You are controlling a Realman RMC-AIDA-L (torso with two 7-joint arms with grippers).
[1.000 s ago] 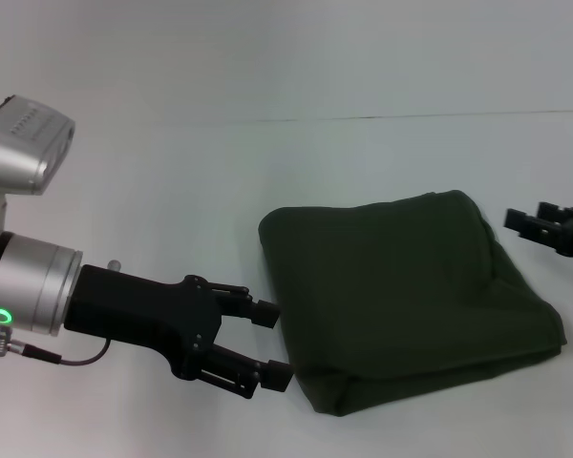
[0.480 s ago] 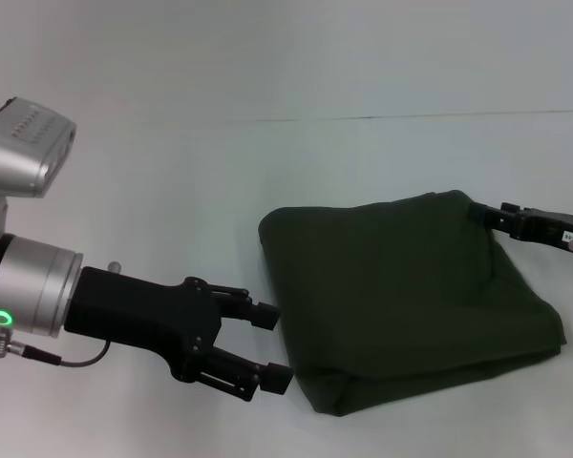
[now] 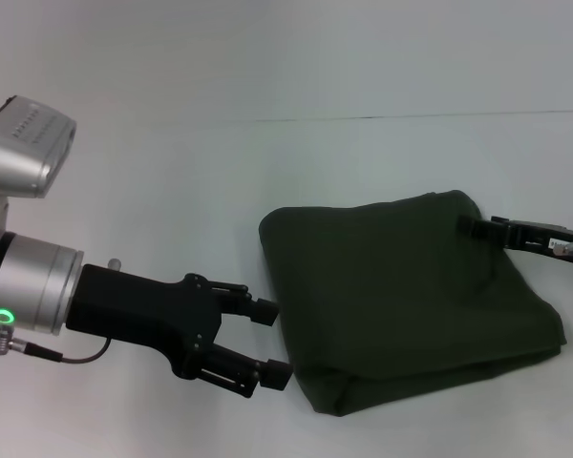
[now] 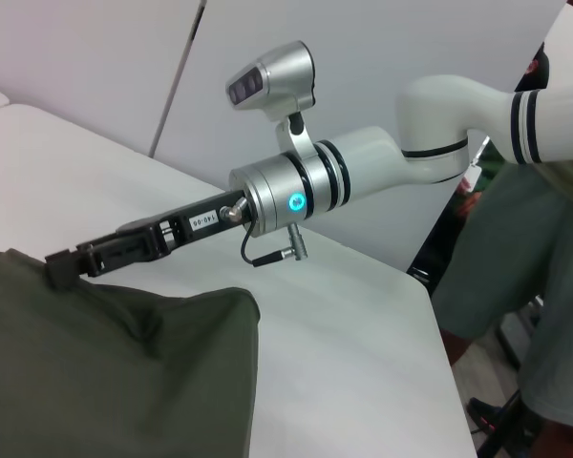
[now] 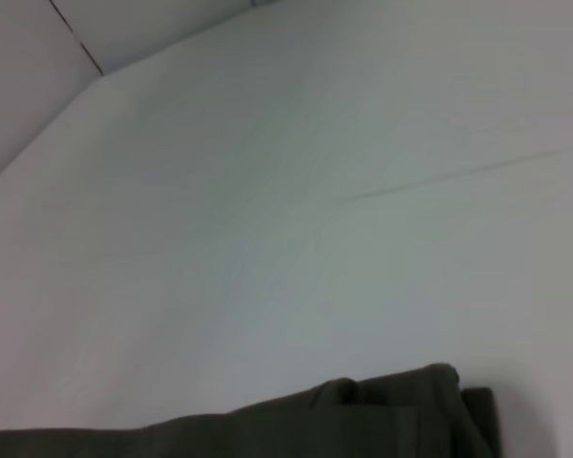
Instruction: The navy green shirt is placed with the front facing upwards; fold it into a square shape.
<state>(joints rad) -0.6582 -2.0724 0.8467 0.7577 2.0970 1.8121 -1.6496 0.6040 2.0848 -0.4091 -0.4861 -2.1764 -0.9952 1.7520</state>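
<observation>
We found the navy green shirt (image 3: pixel 401 301) folded into a rough square on the bench (image 3: pixel 267 162). Left gripper (image 3: pixel 269 343) stood wide beside its near-left corner; right gripper (image 3: pixel 473 227) pinched the far-right corner. Soft, light, limp: grip doubled edges.

Matt, soft olive cloth shirt (image 3: pixel 401 296); smooth white matt table (image 3: pixel 267 191); matt black plastic-looking left end effector (image 3: pixel 267 343).
</observation>
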